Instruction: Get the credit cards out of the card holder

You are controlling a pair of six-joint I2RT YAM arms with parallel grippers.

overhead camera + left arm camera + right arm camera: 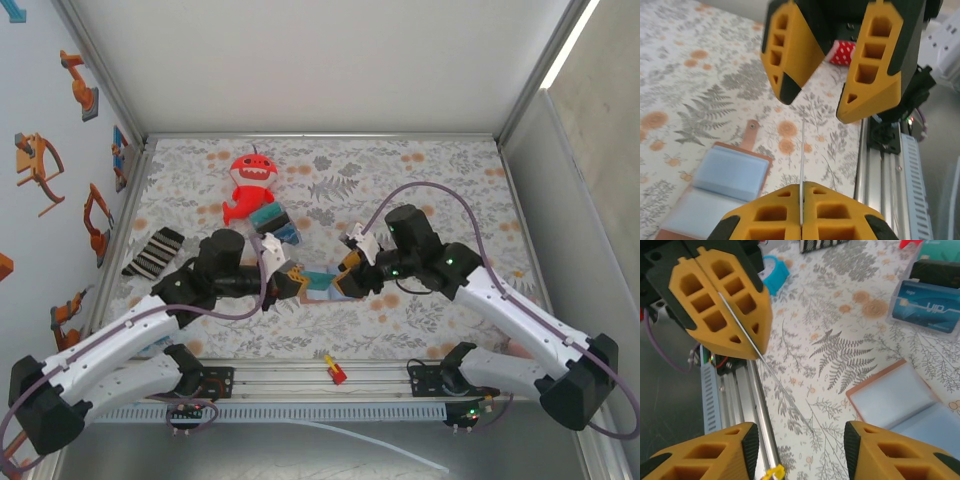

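Observation:
My left gripper [802,186] is shut on a thin credit card [803,150], seen edge-on as a pale line. In the right wrist view the same card [770,375] runs from the left gripper [742,337] down toward my right gripper [797,440]. The right gripper is open, its fingers apart on either side of the card's end and not touching it. The card holder [732,180] lies open on the floral mat, tan-edged and pale blue inside. It lies below and between both grippers [292,280] [348,278]. The card holder [900,400] is below my right fingers.
A red plush toy [250,185] sits at the back left with a blue-and-teal bundle [275,222] in front of it. A striped cloth [153,250] lies at the left. The aluminium rail [757,405] runs along the near edge, with a small red-yellow piece [335,372] on it.

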